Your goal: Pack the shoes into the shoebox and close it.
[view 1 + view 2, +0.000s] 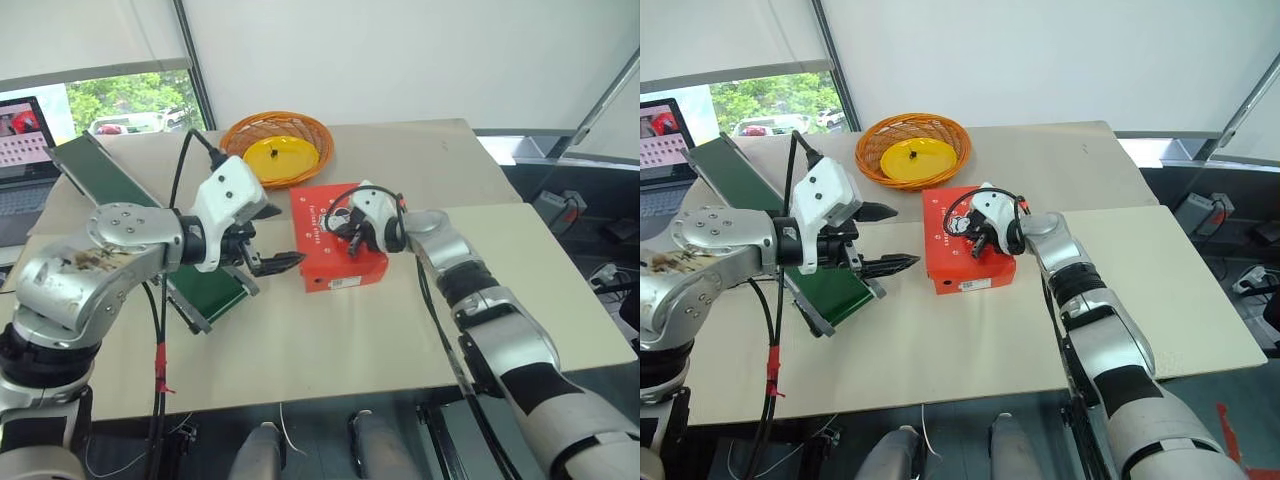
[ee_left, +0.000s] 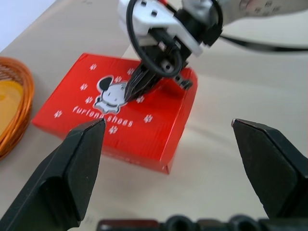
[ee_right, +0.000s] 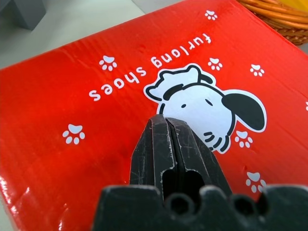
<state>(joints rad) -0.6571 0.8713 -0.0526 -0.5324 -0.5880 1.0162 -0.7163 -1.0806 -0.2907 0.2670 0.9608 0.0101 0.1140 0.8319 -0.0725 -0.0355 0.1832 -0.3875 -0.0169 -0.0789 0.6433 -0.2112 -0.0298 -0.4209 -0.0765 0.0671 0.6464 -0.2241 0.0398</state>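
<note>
Shoebox [image 1: 338, 245] lid down; your right gripper [image 2: 136, 89], pinched shut, presses it. Left gripper [image 1: 883, 238] spread empty. Glossy cardboard, probably dents; push flat.

The left gripper [image 1: 885, 238] hangs above the table with its two black fingers [image 2: 72, 168] spread wide — tips aimed toward three o'clock in the head views, a little downward. Its silver forearm comes in from nine o'clock, the elbow bent. The right arm reaches from five o'clock up toward eleven, nearly straightened — its wrist cocked inward. The right gripper [image 3: 166, 126] has its fingers pressed flat together, tips angled down toward nine o'clock.
</note>
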